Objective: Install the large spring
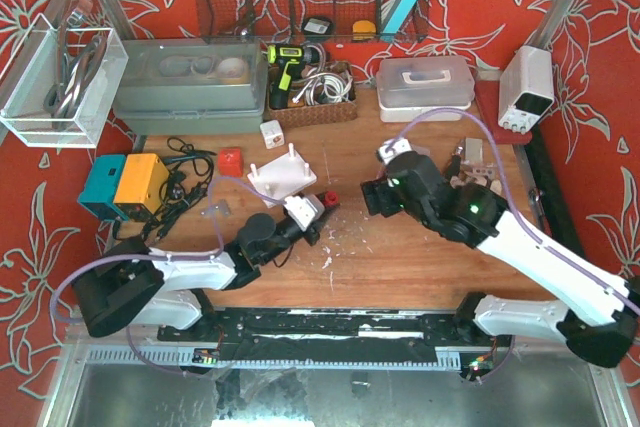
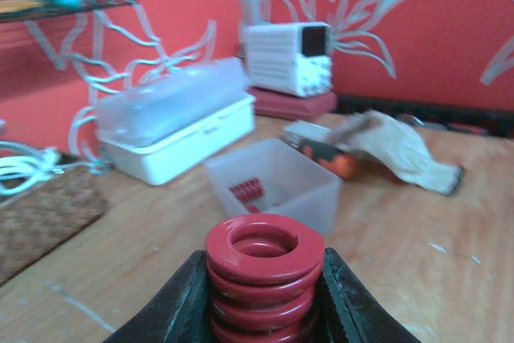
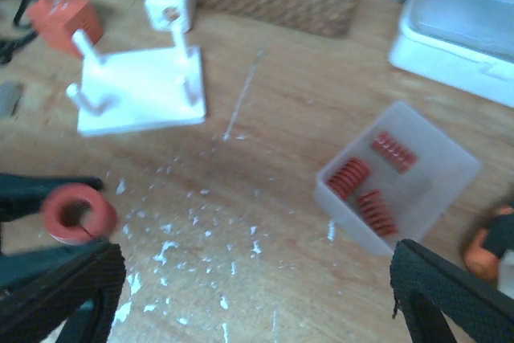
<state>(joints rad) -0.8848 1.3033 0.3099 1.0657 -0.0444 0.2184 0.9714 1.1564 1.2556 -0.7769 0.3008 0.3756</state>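
**Item: spring** (image 2: 263,240). Large, red, coiled. It sat between the fingers of the left gripper (image 2: 263,275), clamped across the coils, with one ring end standing clear of the fingertips. It was held above the table (image 1: 400,257), just off the near right corner of the plate (image 1: 283,175).

**Left gripper.** Jaws were narrow and closed on the spring. The left arm (image 1: 190,272) lay low and stretched from its base toward the plate, with the wrist just short of the plate's near edge.

**Right gripper** (image 3: 257,295). Jaws were wide apart with nothing between them. One finger (image 3: 72,287) was near the spring but apart from it. The right arm (image 1: 540,257) reached in on a slant from its base, and its black wrist was raised to the right of the plate.

**Plate.** White, flat on the table, with thin pegs standing up from it.

**Bin** (image 3: 397,178). Clear and open, to the right of the plate, with three smaller red springs (image 3: 373,210) lying in it.

**Block** (image 1: 230,160). Red, just left of the plate.

**Cube** (image 1: 271,134). White, just behind the plate.

**Basket** (image 1: 312,97). Woven, farther behind the plate, with cables in it.

**Box** (image 1: 425,82). Clear and lidded, behind the plate and to its right.
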